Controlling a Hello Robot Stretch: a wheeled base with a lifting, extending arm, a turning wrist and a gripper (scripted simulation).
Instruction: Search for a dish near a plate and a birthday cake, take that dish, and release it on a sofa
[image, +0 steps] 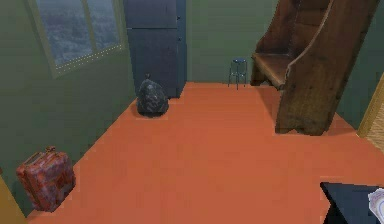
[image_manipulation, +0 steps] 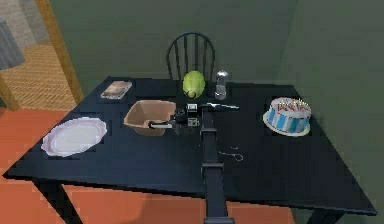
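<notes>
Dark table (image_manipulation: 255, 165) with white plate (image_manipulation: 73, 136), brown dish (image_manipulation: 145, 111) near gripper (image_manipulation: 160, 124), birthday cake (image_manipulation: 288, 116)

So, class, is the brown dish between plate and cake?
Yes, the brown dish stands on the table between the white plate and the cake.

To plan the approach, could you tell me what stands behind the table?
A dark spindle-back chair; the table and a green round thing hide its seat and legs.

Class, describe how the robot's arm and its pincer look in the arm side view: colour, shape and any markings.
The arm is a dark, square-sectioned bar. At its far end stand two small white squares with black marks. The pincer has a dark, compact body and two thin dark fingers. I can make out no cables.
</notes>
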